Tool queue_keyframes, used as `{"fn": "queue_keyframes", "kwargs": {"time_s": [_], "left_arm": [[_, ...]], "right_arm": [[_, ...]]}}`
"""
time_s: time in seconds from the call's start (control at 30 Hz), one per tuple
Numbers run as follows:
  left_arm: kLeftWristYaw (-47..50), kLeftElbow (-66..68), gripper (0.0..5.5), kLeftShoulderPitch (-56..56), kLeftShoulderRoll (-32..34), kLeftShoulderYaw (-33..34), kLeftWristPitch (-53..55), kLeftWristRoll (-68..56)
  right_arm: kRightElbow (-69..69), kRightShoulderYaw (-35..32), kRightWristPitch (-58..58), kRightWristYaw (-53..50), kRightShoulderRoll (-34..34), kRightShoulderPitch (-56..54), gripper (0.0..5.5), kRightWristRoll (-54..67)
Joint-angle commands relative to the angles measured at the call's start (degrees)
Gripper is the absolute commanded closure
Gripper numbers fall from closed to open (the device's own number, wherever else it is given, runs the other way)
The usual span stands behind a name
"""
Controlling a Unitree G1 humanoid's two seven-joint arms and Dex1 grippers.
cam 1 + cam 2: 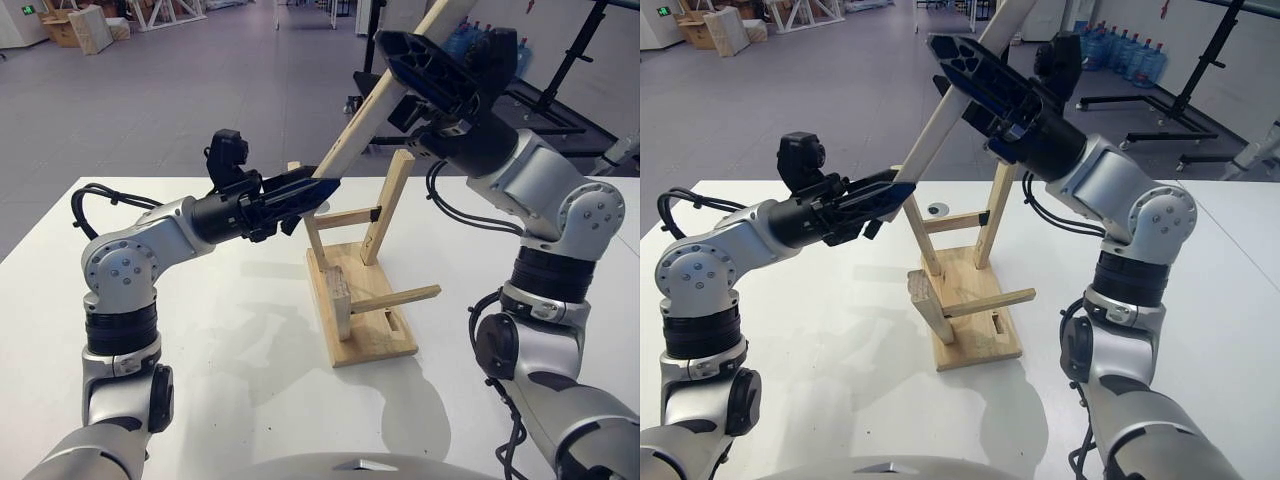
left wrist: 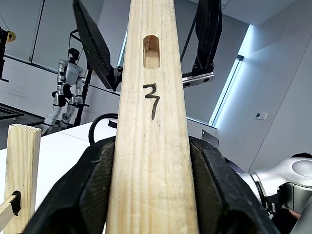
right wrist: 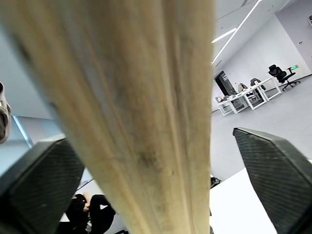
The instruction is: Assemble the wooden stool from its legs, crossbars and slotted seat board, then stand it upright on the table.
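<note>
A long wooden leg slants up over the table, marked with a number and cut with a slot. My left gripper is shut on its lower end. My right gripper is open around its upper part, fingers spread clear of the wood. Below lies the slotted seat board, flat on the table. Two legs stand on it, joined by a crossbar. A third leg stands on the board, with a crossbar sticking out of it.
The white table has free room to the left and in front of the board. A small round disc lies behind the stool parts. Beyond the far edge are open floor, a black rack and water bottles.
</note>
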Motion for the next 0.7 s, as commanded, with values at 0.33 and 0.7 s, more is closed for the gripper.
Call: {"fn": "queue_keyframes", "kwargs": {"time_s": [0.33, 0.7], "left_arm": [[-0.28, -0.81, 3.44, 1.42, 0.96, -1.43, -1.98, 0.79], [-1.05, -1.79, 3.44, 2.63, 2.21, -2.35, -3.12, 1.95]], "right_arm": [[-2.46, 2.95, -4.85, -2.46, -2.34, 2.32, 2.88, 4.62], [-3.68, 3.01, -6.26, -0.39, -4.46, 4.01, 3.25, 3.55]]}}
